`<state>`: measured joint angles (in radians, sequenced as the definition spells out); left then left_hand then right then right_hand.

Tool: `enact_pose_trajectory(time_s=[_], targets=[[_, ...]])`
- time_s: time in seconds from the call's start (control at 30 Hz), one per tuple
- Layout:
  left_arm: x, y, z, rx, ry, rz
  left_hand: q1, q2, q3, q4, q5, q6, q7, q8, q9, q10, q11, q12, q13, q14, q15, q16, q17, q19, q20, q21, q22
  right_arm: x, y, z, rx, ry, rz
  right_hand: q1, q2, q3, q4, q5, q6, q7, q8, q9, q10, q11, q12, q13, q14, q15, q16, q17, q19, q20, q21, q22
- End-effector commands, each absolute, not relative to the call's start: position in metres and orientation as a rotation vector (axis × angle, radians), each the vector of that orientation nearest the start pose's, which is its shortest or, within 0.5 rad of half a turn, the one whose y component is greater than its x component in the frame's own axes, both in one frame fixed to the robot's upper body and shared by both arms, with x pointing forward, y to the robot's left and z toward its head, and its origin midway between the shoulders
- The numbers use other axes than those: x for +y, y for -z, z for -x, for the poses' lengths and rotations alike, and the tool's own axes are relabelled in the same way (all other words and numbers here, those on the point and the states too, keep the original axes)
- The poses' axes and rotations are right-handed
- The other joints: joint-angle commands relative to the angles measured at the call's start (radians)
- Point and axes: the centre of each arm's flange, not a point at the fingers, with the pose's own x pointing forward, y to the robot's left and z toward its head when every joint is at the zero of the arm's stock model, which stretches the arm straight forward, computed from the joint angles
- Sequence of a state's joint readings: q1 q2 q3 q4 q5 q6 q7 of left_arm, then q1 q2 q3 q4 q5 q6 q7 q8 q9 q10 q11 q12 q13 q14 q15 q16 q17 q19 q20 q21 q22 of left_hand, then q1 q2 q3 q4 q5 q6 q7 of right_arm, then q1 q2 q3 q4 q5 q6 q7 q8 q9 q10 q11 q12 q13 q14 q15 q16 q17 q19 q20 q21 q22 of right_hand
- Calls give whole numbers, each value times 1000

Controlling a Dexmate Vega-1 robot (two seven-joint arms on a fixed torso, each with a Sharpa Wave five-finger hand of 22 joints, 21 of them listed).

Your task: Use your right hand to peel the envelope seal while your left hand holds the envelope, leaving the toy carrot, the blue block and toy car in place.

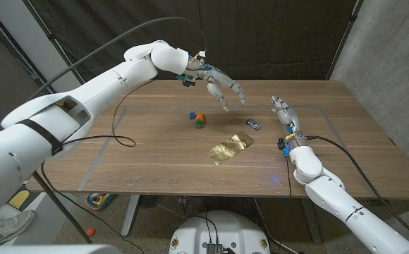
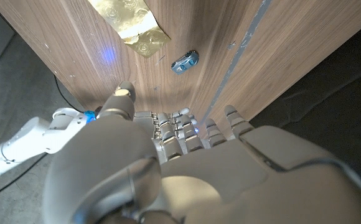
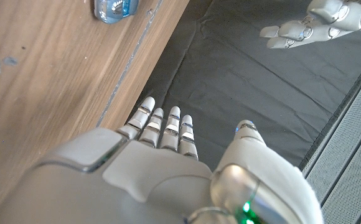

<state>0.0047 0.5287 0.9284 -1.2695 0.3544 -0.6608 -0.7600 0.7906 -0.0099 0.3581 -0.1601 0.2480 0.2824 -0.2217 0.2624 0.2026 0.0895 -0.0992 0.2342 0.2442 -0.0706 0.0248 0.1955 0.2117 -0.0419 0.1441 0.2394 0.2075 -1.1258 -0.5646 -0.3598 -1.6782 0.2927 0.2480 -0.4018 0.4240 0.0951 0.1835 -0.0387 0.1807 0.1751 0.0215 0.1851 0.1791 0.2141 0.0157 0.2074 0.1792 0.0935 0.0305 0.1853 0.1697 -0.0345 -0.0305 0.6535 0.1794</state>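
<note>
Envelope, gold, lies untouched mid-tabletop, toy car just beyond. Left hand hovers above, fingers apart, empty; right hand waits beside, fingers straight, empty. Reaching stage: left should descend and pin the envelope first.

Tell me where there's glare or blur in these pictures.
Head view: the crinkled gold foil envelope glints, everything fairly sharp. Left wrist view: a blue light spot on the wooden table; the white left hand looms soft. Right wrist view: the small blue toy car is cropped and blurry.
</note>
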Motion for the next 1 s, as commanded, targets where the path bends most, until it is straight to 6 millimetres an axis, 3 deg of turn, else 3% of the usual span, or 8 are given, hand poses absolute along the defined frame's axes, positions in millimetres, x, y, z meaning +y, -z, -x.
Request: enact_pose_trajectory(time_s=[0.03,0.7,1.0], targets=[[39,-164,-573,-919,965,-2140,16,0,0,5,5,2,2,-2,4,-16,1,-5,4,-15,1,-6,2,-6,2,-5,2,-255,74,-571,-668,47,146,1,1,0,-8,-1,10,1,6,3,10,1,7,4,9,0,4,5,3,3,-4,2],[19,-134,-598,-951,947,-2281,22,-1,-6,12,5,10,2,-5,6,-20,2,-2,9,-27,-9,-3,1,-7,-5,-4,2,-257,77,-575,-667,43,114,-6,1,-3,-9,-2,13,1,6,3,16,0,9,4,18,2,6,6,8,5,-8,2],[10,-123,-605,-940,997,-2293,26,0,-10,16,6,24,2,-3,7,-35,0,-5,12,-43,-9,-5,1,-37,-1,-14,3,-258,81,-575,-663,50,104,-8,1,-5,-10,-3,15,3,7,3,20,0,9,4,22,4,7,6,13,5,-10,2]])
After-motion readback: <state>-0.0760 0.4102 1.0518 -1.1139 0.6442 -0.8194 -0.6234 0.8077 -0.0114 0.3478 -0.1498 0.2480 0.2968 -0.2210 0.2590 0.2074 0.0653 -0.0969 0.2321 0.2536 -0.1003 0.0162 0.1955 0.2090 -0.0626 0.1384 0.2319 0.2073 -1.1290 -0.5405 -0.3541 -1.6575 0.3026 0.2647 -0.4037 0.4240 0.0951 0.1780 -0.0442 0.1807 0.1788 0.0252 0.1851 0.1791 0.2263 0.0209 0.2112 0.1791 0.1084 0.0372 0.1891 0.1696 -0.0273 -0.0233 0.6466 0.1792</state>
